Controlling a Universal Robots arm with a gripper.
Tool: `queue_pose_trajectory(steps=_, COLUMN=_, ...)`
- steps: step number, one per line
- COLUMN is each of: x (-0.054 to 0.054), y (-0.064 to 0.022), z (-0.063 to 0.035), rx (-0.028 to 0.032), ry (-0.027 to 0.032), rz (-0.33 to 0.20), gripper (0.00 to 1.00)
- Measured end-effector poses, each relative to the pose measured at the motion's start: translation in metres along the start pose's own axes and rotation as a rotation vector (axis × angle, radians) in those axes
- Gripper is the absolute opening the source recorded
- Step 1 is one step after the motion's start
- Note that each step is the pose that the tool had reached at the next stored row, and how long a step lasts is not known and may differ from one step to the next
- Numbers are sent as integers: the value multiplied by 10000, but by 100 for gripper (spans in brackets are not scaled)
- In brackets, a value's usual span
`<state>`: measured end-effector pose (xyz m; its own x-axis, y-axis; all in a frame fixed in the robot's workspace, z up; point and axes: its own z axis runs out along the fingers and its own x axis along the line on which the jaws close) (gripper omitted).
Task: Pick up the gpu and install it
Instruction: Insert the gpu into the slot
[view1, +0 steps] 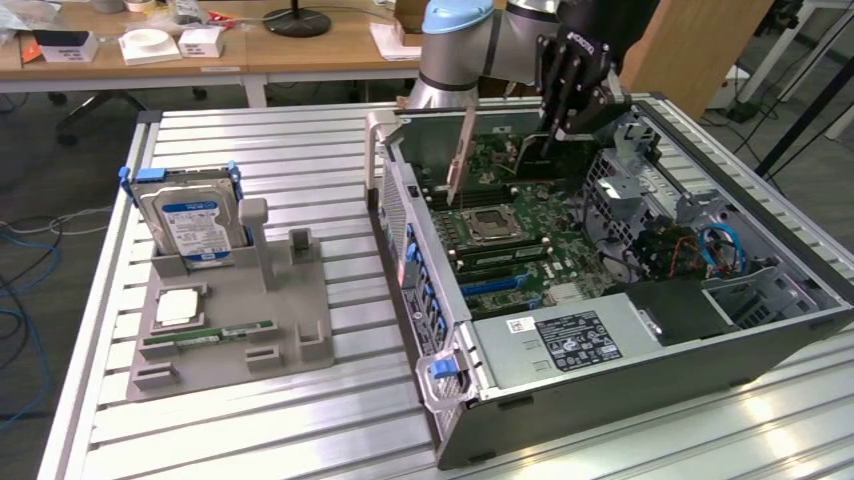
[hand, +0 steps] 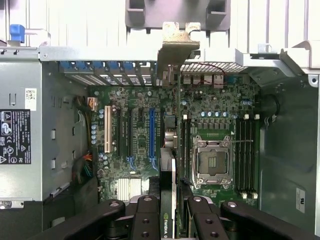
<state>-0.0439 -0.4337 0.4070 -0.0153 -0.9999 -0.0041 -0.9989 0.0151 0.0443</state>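
Note:
The gpu (view1: 461, 150) hangs on edge over the open computer case (view1: 787, 260), its metal bracket toward the case's rear wall. My gripper (view1: 567, 125) is shut on the card's upper edge. In the wrist view the gpu (hand: 173, 180) runs as a thin edge-on strip from between my black fingers (hand: 147, 220) to its silvery bracket (hand: 176, 47); the gripper (hand: 172, 220) sits above the motherboard (hand: 135, 105). The card lies just beside the blue slot (hand: 151, 132), between it and the CPU socket (hand: 212, 160). Whether its lower edge touches the board is hidden.
On the exterior view's left, a grey holder tray (view1: 287, 320) carries an upright hard drive (view1: 194, 220), a processor chip (view1: 180, 308) and a memory stick (view1: 207, 333). Inside the case are a power supply (view1: 567, 340), drive cages (view1: 627, 190) and blue cables (view1: 721, 248).

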Motion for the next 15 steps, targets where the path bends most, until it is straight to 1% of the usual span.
queue_pose_trajectory(steps=4, x=1, y=0, z=17, rx=27, ry=1, rz=0, gripper=26)
queue_pose_trajectory(steps=6, x=1, y=-1, z=26, rx=51, ry=-1, rz=0, gripper=26)
queue_pose_trajectory(steps=8, x=1, y=0, z=35, rx=95, ry=-1, rz=1, gripper=26)
queue_pose_trajectory(steps=13, x=1, y=-3, z=64, rx=259, ry=-5, rz=-1, gripper=26)
queue_pose_trajectory(steps=15, x=1, y=-4, z=73, rx=281, ry=-3, rz=-4, gripper=26)
